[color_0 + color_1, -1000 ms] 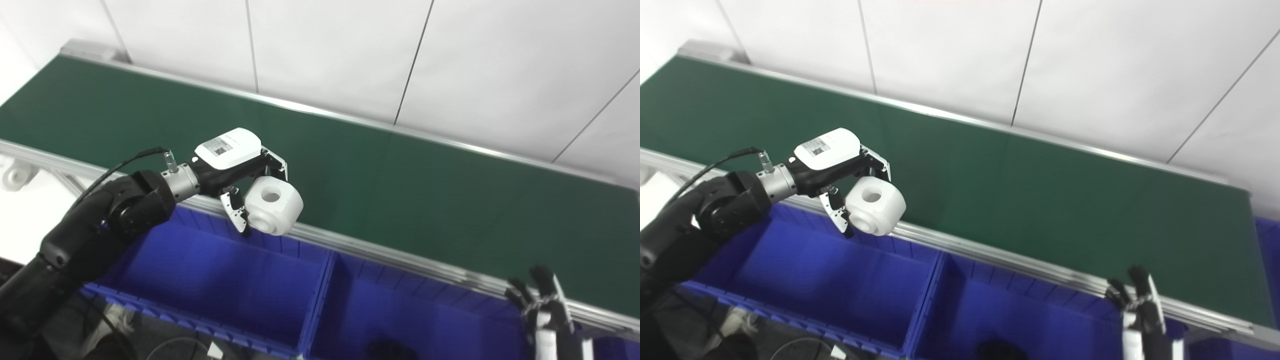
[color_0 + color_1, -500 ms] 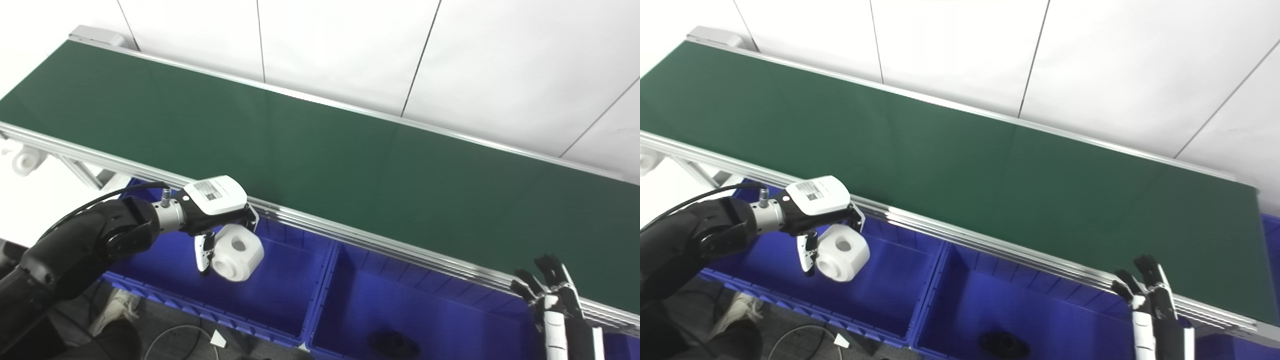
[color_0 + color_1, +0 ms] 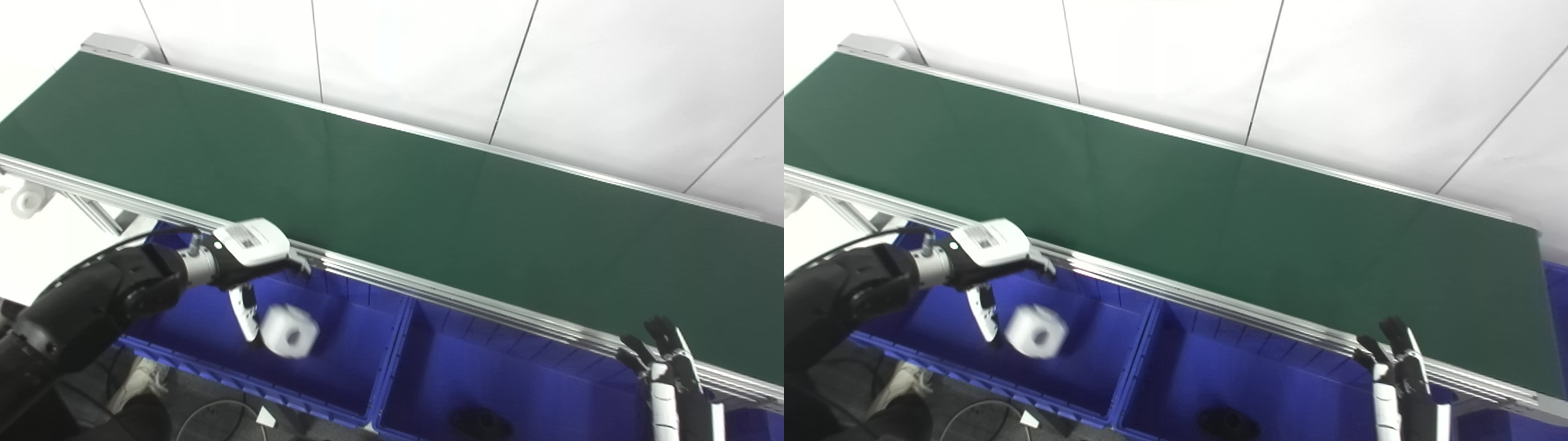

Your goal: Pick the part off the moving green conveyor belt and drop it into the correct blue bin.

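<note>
A white cylindrical part [image 3: 289, 331] with a centre hole is blurred in mid-fall inside the left blue bin [image 3: 343, 392]. My left hand [image 3: 254, 263] hovers just above and left of it, over the bin's back part, fingers spread and holding nothing. The green conveyor belt [image 3: 392, 184] runs diagonally behind the bins with nothing on it. My right hand [image 3: 664, 373] stands upright at the lower right, fingers apart, near the belt's front rail.
A second blue bin [image 3: 508, 392] to the right holds a dark part [image 3: 484, 421]. The aluminium rail [image 3: 465, 303] separates belt and bins. White wall panels lie behind the belt. Cables and floor show at the lower left.
My left hand has opened and let go of the white part, which has dropped lower into the left bin. The right hand has stayed where it was.
</note>
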Tool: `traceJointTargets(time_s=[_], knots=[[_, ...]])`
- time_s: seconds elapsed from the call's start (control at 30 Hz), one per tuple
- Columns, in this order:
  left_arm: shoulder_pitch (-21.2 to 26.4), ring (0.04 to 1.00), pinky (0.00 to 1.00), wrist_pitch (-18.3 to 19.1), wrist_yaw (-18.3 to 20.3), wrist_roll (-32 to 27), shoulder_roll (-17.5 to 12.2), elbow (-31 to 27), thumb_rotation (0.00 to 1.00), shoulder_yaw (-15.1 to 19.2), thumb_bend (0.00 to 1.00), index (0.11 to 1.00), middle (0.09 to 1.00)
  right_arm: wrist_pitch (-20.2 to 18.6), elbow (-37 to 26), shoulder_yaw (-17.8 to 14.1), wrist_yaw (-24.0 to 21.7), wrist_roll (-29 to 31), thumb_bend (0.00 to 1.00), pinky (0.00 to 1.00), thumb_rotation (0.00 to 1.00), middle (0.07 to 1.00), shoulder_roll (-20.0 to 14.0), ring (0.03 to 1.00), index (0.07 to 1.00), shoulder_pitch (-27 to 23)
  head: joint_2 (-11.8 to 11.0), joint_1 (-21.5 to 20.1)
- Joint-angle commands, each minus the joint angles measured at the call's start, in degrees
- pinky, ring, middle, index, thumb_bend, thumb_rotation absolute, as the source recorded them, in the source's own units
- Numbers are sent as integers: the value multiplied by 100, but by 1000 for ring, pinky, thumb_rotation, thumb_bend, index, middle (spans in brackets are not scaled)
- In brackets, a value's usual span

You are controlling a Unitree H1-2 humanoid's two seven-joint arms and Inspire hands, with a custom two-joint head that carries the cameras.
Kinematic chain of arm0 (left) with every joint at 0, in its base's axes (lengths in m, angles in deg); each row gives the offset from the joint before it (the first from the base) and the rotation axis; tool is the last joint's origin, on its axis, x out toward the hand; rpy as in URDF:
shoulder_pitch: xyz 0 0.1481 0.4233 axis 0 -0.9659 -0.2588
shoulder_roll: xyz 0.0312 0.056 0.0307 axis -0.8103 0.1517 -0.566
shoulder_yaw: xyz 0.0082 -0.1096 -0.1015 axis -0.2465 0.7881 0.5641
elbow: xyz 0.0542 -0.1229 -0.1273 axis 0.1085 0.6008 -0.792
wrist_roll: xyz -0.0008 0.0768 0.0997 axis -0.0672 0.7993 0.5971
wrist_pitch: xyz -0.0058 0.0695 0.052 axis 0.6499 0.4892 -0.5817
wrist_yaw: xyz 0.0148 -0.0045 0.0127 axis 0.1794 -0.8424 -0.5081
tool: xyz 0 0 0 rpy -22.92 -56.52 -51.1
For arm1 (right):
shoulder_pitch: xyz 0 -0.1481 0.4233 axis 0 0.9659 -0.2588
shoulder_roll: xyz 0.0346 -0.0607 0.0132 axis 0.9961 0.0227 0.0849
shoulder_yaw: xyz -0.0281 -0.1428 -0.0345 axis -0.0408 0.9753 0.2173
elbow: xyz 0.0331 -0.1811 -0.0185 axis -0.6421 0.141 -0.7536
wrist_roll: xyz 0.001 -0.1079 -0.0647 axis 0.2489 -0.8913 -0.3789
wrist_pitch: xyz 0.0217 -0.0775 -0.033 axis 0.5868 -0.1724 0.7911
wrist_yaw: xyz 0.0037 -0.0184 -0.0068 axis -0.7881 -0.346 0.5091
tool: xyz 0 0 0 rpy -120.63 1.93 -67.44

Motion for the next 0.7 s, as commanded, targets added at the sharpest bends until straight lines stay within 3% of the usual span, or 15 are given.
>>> traceJointTargets(time_s=[0.0,0.1,0.27,0.4,0.43,0.47,0.5,0.57,0.6,0.67], knots=[[-46,738,660,154,-28,-486,-80,-535,648,260,795,766,767,302,-135,-14,-40,81,645,764,773,919,17,829,904,53,8,-18],[-165,732,638,404,40,-1259,198,-1106,675,454,806,774,770,294,-195,-11,-15,80,673,756,771,912,48,823,898,103,19,-73],[-463,736,620,975,-48,-2565,967,-2215,721,652,808,800,789,398,-219,1,9,48,693,742,768,900,112,809,892,181,22,-292],[-826,752,652,1376,-353,-3450,2051,-2992,777,537,807,791,790,489,-173,32,82,-227,700,724,786,898,183,798,893,217,-60,-774],[-965,753,660,1457,-534,-3593,2449,-3090,785,490,800,789,789,525,-163,48,118,-307,703,719,790,896,226,796,892,225,-26,-1099],[-1057,760,667,1510,-639,-3669,2716,-3141,821,475,790,784,790,552,-155,61,142,-358,695,718,786,896,255,799,890,230,-26,-1099],[-1245,784,696,1523,-820,-3862,3127,-3122,904,400,752,815,811,597,-134,83,202,-496,689,722,788,902,312,806,889,245,-71,-1366],[-1617,822,769,1455,-1135,-4001,3800,-2951,865,275,591,840,835,664,-95,142,367,-886,660,722,842,925,448,812,892,289,-149,-1700],[-1777,838,781,1415,-1288,-3987,4059,-2799,850,250,531,859,857,686,-73,179,445,-1065,657,726,865,933,520,816,899,311,-150,-1861],[-1932,861,793,1333,-1521,-3981,4367,-2356,822,330,501,886,886,741,10,265,619,-1419,656,737,887,945,674,824,905,337,-199,-2259]])
